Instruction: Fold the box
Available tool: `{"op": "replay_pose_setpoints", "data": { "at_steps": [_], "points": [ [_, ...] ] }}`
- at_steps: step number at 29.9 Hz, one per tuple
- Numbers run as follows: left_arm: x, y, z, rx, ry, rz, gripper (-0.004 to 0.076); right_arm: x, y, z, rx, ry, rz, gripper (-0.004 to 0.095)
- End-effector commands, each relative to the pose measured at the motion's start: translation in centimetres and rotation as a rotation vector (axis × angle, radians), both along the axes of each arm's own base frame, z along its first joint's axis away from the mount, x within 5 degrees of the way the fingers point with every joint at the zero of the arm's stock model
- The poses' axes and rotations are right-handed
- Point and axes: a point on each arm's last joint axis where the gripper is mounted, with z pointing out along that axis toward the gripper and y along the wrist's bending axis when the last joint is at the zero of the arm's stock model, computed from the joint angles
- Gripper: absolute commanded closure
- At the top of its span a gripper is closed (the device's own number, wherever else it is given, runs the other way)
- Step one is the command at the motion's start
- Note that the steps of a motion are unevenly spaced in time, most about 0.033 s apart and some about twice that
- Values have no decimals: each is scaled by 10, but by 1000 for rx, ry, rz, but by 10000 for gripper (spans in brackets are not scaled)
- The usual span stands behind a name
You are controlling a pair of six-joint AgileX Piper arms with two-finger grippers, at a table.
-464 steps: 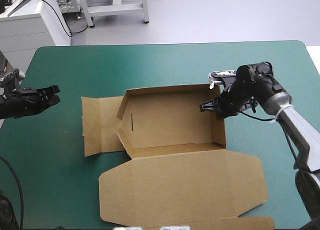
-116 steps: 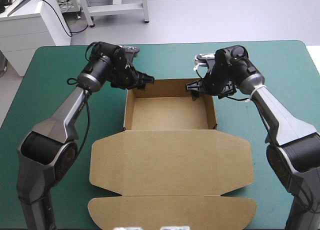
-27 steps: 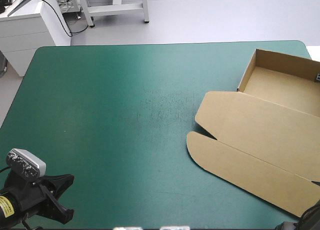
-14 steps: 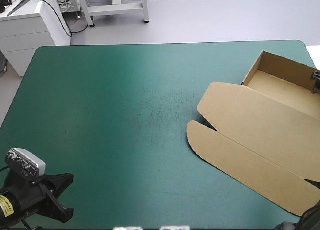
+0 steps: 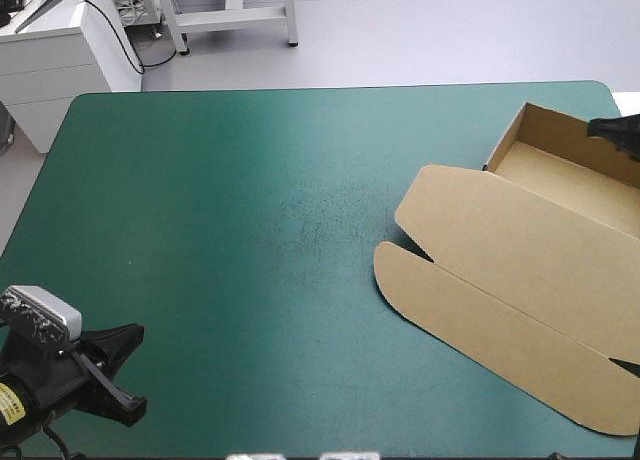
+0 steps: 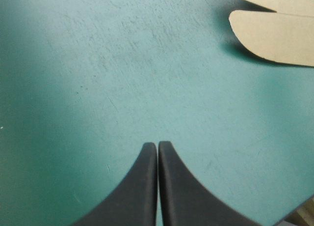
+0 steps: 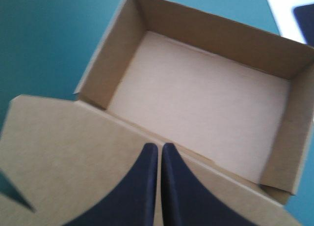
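Scuffed teal-green cover [image 5: 200, 210] carries the box [image 5: 520, 270]: open brown board tray, lid flat, flap rounded. I see left gripper [image 6: 157, 145] and right gripper [image 7: 160, 146] each pinched together.

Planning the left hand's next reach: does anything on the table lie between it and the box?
Nothing visible does. Only bare teal-green cover lies between the left hand, shut, and the box, its rounded lid flap nearest.
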Motion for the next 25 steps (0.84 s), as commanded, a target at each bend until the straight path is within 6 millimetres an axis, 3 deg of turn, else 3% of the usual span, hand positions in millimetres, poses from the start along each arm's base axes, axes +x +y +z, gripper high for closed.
{"op": "replay_pose_setpoints", "data": {
  "at_steps": [1,5,9,19,25],
  "points": [
    [4,-3,17,-83,-123,3,732,-32,42,18,-4,-146,142,908],
    [3,0,18,-59,-159,7,732,-61,74,2,-27,-227,233,908],
    [0,1,18,-57,-202,-1,732,-102,91,-23,-62,-333,274,908],
    [-13,3,-19,-123,-229,-15,732,-171,96,-77,-110,-473,242,908],
    [-21,6,-41,-115,-245,-32,732,-195,98,-109,-111,-477,241,908]
  ]
}}
